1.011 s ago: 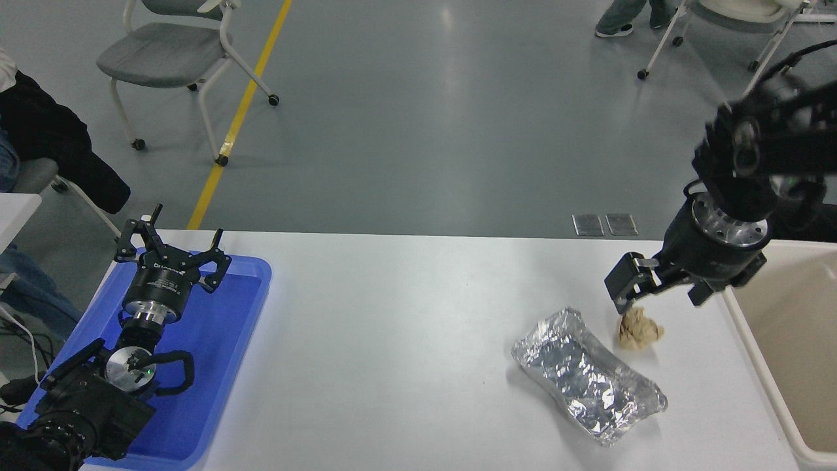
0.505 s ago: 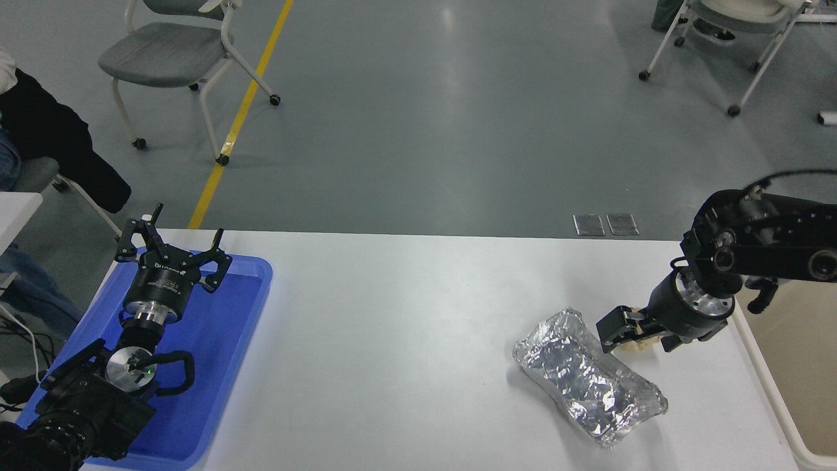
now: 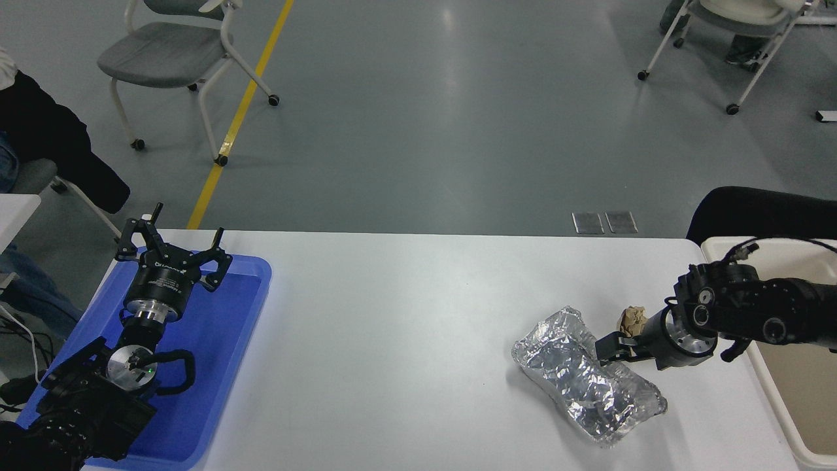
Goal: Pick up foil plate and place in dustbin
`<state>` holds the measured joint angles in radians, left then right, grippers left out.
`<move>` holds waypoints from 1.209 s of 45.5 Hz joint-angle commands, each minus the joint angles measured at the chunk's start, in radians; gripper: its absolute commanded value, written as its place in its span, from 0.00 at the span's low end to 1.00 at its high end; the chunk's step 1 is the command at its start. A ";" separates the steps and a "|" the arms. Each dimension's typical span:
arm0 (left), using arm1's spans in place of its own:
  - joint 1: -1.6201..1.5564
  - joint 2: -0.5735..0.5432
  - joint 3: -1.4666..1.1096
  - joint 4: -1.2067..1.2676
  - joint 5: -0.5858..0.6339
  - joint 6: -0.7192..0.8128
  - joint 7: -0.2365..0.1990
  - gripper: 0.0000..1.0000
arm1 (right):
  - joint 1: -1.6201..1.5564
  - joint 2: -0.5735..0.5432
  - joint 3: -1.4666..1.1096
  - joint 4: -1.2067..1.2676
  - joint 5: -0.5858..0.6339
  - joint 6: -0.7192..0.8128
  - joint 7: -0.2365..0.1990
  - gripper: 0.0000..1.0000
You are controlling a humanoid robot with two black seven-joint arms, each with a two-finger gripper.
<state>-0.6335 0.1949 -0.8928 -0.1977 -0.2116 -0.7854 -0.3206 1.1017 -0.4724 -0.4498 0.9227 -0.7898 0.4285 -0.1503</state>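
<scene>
Crinkled silver foil plate (image 3: 588, 383) lies slantwise at lower right on the bench (image 3: 405, 340); right hand (image 3: 611, 348) touches its rim, finger spread unclear; left hand (image 3: 171, 252) spread wide.

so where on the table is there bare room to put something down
The widest bare patch is the white table between the shallow blue plastic tray and the crinkled silver foil plate. It is crowded at the right, where the right hand, a tan paper wad and the beige plastic dustbin sit close together.
</scene>
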 commanded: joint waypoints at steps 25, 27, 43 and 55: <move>0.000 0.000 0.000 0.000 0.000 0.000 0.000 1.00 | -0.094 0.072 0.017 -0.053 -0.016 -0.168 0.018 0.32; 0.000 0.000 0.000 0.000 0.000 0.000 0.000 1.00 | -0.094 0.077 0.016 -0.056 -0.016 -0.171 0.020 0.30; 0.000 0.000 0.000 0.000 0.000 0.000 0.000 1.00 | -0.037 0.058 -0.010 -0.021 -0.006 -0.145 0.029 0.00; 0.000 0.000 0.000 0.000 0.000 0.000 0.000 1.00 | 0.228 -0.037 -0.141 0.131 0.070 -0.056 0.029 0.00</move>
<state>-0.6335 0.1948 -0.8928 -0.1978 -0.2118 -0.7854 -0.3206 1.1353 -0.4444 -0.4931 0.9421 -0.7838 0.3190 -0.1235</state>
